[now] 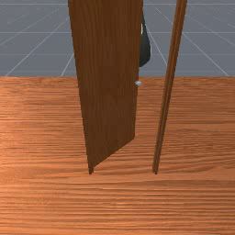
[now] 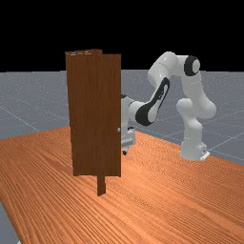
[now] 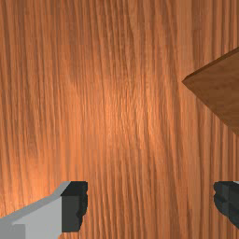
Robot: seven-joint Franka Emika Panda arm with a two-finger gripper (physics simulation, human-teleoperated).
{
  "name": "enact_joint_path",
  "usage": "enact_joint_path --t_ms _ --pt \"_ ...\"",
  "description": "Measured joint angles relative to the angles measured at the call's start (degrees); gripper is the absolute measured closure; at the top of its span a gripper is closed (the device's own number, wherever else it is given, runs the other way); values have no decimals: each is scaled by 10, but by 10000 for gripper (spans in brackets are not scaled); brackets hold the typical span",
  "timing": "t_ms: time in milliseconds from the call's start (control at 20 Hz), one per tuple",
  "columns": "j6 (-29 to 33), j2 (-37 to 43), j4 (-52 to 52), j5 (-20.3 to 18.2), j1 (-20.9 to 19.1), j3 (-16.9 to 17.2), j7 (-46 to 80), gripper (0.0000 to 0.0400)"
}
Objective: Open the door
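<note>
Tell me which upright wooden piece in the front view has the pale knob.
The wide door, at the front view's left: the knob sits at its edge. The narrow post to its right has none.

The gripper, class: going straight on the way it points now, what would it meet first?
Most likely the table: the open gripper points down at it, with the door off to one side. The gap's depth is unclear.

Front view: passable gap between the door's [image 1: 108, 87] free edge and the post [image 1: 167, 92]; knob [image 1: 138, 83] sticks out at that edge (small, but an obstacle). Wrist view: bare table [image 3: 126, 112] between gripper's [image 2: 125, 151] spread fingers; door corner blocks one side.
</note>
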State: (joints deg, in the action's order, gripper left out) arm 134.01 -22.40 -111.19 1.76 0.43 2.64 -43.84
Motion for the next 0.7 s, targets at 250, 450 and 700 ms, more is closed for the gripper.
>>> enact_joint_path --t_ms 250,450,700 --pt "0 0 0 0 0 0 0 367" --pt "-3 16 -24 92 37 33 81 396" --pt "74 182 -261 73 20 19 83 400"
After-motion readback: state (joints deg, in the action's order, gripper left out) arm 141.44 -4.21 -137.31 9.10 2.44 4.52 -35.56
